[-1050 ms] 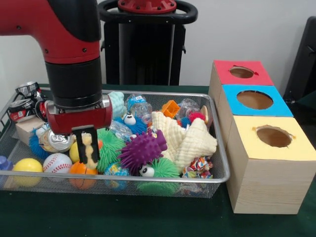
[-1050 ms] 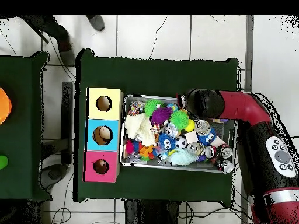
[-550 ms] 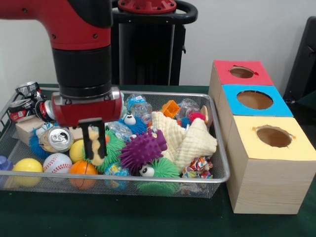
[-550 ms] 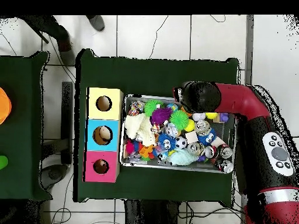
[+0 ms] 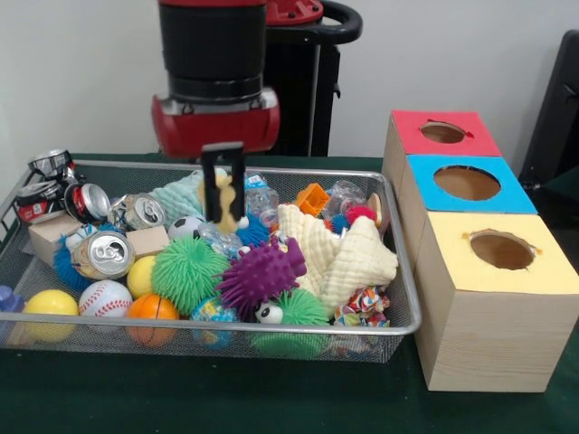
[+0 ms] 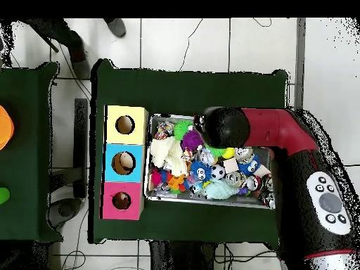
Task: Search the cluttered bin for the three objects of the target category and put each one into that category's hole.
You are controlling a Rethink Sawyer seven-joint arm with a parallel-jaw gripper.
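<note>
Three boxes (image 5: 479,262) with holes are standing on the bench (image 5: 181,398), beside the wire bin (image 5: 398,271) and off to one side of the arm (image 5: 214,81). Its fingers (image 5: 223,190) are gripping a pale yellow toy (image 5: 223,201), hanging upright above the bin's middle.

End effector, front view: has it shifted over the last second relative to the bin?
Yes. The end effector has risen and moved rightward, toward the boxes, from a little left of the bin's middle to about its middle.
</note>
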